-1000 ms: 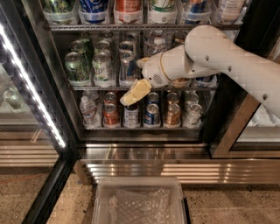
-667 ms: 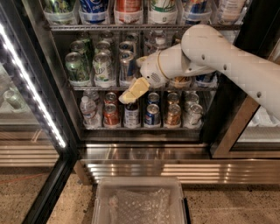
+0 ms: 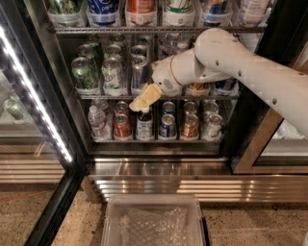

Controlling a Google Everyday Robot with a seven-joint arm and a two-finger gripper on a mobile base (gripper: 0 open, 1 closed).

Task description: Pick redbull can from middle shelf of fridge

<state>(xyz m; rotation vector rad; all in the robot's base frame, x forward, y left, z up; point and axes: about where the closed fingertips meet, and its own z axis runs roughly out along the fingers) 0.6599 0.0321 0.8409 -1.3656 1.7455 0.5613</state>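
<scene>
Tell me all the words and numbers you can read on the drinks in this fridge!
None can be read for sure.
Tall cans on the middle shelf: labels too blurred.
Top bottles: labels too blurred.
Lower cans: labels too blurred.
Gripper, just in front of the middle shelf's edge: no writing visible.

Arm point(image 3: 240, 67) stretched leftward, tool point(image 3: 146, 97) drooping at its tip
</scene>
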